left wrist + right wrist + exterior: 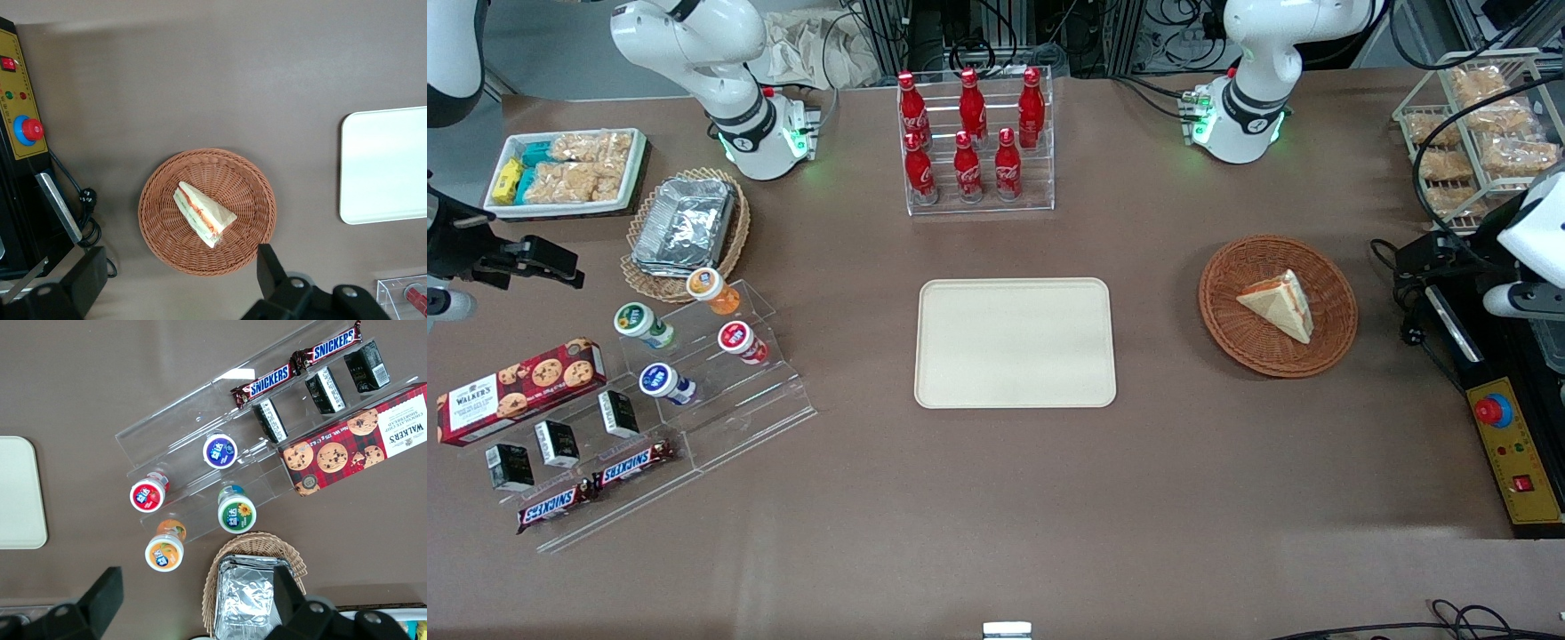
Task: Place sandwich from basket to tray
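Hovering high over the basket, my gripper is spread wide; the sandwich lies mid-basket, tray well apart.

Reddish-brown woven basket, pale sandwich with orange-red and green filling edge, plain cream-beige tray, brown desk, black gripper.

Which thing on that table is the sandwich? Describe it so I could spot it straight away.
Find the cream tray mid-table, then the round reddish-brown basket toward the working arm's end. The sandwich lies inside: a pale triangular wedge with orange-red and green filling. The gripper hangs above, fingers open.
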Available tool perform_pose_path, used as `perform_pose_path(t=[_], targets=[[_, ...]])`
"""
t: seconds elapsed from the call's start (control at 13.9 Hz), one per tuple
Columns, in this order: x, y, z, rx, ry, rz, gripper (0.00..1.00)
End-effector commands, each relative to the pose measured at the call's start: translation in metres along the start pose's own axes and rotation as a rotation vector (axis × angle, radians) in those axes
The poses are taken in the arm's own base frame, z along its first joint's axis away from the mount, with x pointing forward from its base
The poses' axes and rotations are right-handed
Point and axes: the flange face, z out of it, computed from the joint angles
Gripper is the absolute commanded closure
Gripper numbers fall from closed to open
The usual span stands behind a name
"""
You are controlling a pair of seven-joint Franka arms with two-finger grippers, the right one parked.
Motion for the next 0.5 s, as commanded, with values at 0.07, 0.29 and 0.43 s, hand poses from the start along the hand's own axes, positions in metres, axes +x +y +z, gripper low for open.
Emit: perform_pose_path(t=[0.07, 0.29, 0.43], targets=[[-0.0005, 0.0001, -0.0032, -0.010, -0.006, 0.012, 0.00], [-0.0004, 0.0005, -0.0032, -0.013, -0.005, 0.006, 0.00], [-0.0004, 0.0006, -0.0032, -0.015, -0.005, 0.007, 0.00]])
